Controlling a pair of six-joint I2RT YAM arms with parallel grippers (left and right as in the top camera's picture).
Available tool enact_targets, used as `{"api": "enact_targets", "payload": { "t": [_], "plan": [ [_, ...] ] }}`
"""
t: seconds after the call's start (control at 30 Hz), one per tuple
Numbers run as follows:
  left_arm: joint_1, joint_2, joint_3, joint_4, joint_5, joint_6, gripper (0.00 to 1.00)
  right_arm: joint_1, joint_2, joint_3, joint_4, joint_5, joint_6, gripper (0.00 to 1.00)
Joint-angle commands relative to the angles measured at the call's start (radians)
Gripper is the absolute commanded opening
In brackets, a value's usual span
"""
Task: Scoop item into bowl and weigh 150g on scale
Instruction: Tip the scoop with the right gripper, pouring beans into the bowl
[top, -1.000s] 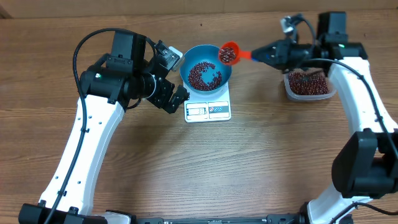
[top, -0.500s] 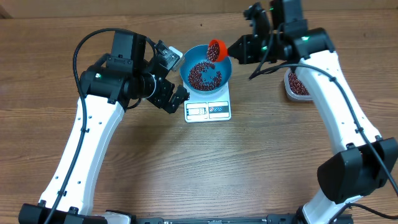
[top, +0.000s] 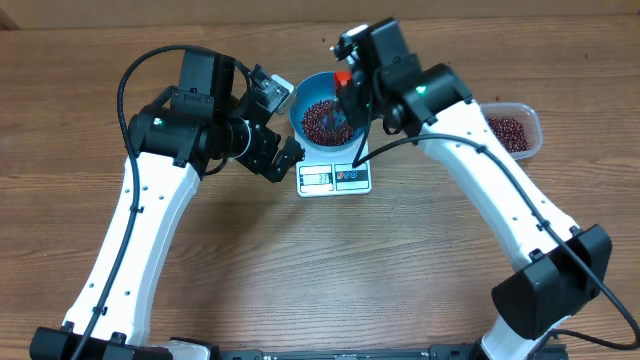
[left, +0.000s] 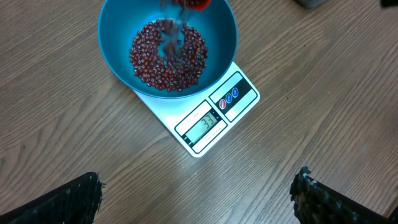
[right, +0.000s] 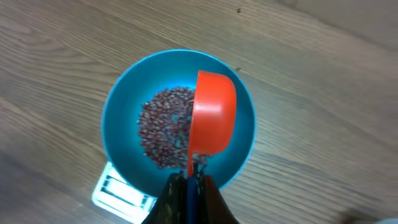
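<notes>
Tipping a scoop of beans into the bowl on the scale
The right gripper (right: 189, 180), pinched shut on the handle of the orange scoop (right: 214, 109), holds it tipped on edge over the bowl (right: 118, 106), which sits on the scale (left: 239, 99); beans (left: 168, 56) blur as they fall onto the heap inside. The left gripper (left: 196, 199) hangs spread wide and empty, just beside the scale. To do this well, roll the wrist slowly with the scoop's lip inside the rim so nothing bounces out, and touch neither bowl nor scale (any press would spoil the reading). The display (left: 204, 122) shows only two digits, so more scoops from the tub (top: 533, 118) look needed; pour the last ones in a trickle
</notes>
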Motion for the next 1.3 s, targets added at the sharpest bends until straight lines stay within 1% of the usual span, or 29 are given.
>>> {"api": "enact_targets", "payload": {
  "t": [0.0, 0.13, 0.4, 0.57, 0.87, 1.07, 1.27],
  "plan": [
    [0.004, -0.023, -0.005, -0.003, -0.007, 0.022, 1.0, 0.035, 0.001, 0.035, 0.0, 0.152, -0.033, 0.04],
    [0.004, -0.023, -0.005, -0.003, -0.007, 0.022, 0.99, 0.072, 0.001, 0.035, -0.002, 0.233, -0.034, 0.04],
    [0.004, -0.023, -0.005, -0.003, -0.006, 0.022, 1.0, 0.076, 0.001, 0.035, -0.002, 0.233, -0.04, 0.04],
    [0.004, -0.023, -0.005, -0.003, -0.007, 0.022, 1.0, 0.073, 0.001, 0.035, -0.002, 0.196, -0.04, 0.04],
    [0.004, -0.023, -0.005, -0.003, -0.006, 0.022, 1.0, -0.001, -0.032, 0.035, -0.002, 0.015, -0.028, 0.04],
    [0.004, -0.023, -0.005, -0.003, -0.007, 0.022, 1.0, -0.107, -0.091, 0.035, -0.009, -0.145, -0.024, 0.04],
    [0.004, -0.023, -0.005, -0.003, -0.007, 0.022, 0.99, -0.251, -0.162, 0.035, -0.04, -0.29, -0.021, 0.04]
  ]
}}
